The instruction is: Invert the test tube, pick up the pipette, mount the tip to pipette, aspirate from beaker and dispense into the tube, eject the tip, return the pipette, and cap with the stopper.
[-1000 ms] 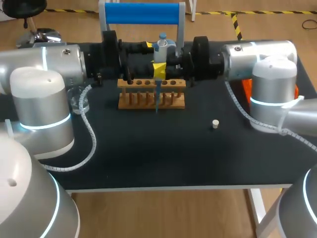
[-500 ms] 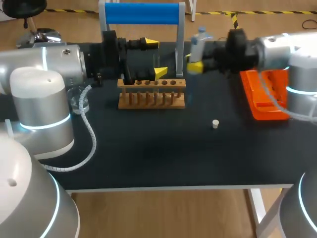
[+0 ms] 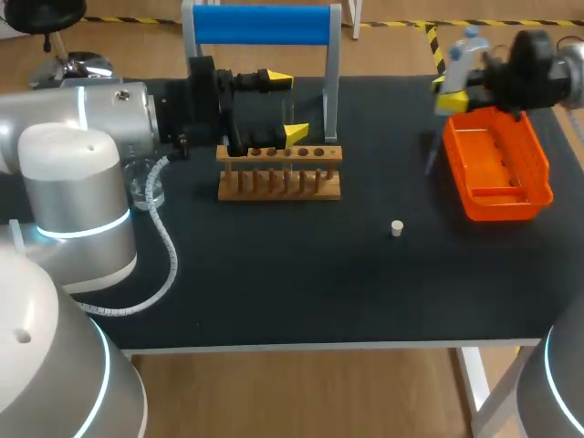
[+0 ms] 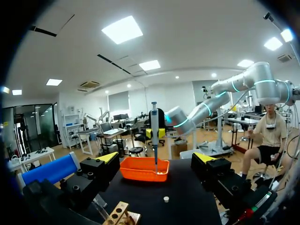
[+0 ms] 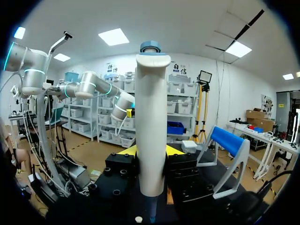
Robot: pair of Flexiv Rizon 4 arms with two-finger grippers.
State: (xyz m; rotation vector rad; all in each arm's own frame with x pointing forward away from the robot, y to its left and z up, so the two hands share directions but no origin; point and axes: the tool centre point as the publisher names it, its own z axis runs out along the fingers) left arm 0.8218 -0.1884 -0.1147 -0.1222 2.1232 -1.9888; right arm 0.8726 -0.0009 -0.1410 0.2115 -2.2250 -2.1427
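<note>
White and small, the stopper (image 3: 396,228) lies alone on the black table (image 3: 301,283), nearest the front edge. Farther back stands the wooden rack (image 3: 278,173), with the glass beaker (image 3: 146,190) to its left (half hidden by the left arm). Just behind the rack hangs the left gripper (image 3: 287,108), its yellow-tipped fingers spread wide with nothing between them. To the right sits the orange tray (image 3: 497,169). At its far left corner the right gripper (image 3: 450,93) clamps the pipette (image 3: 467,50) upright from both sides, and the pipette tip (image 3: 431,155) hangs just beside the tray's left wall. Farthest back is the blue-barred stand (image 3: 260,25).
</note>
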